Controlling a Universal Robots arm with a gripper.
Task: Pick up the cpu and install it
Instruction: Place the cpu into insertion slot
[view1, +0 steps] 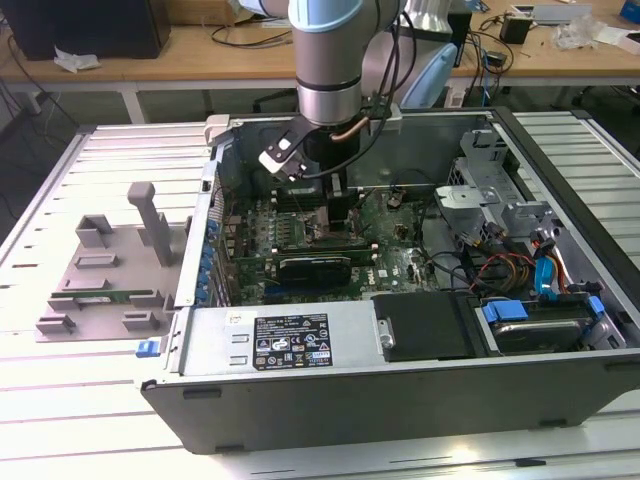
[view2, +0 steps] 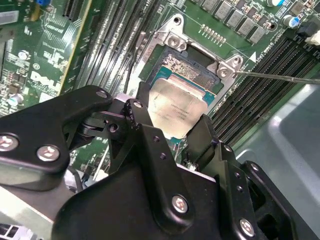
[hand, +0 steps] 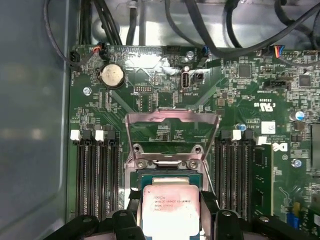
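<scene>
The cpu is a flat square chip with a shiny silver top, and my gripper is opening around it, one black finger on each side. It is slightly tilted just over the open socket, partly covering its pin field. In the first wrist view the cpu sits between the fingers at the socket frame, with the metal load plate raised behind it. In the exterior view the gripper reaches down into the open computer case over the motherboard.
Dark memory slots flank the socket on both sides. A black expansion card, a power supply, a drive cage and loose cables crowd the case. A grey fixture lies on the table at the exterior view's left.
</scene>
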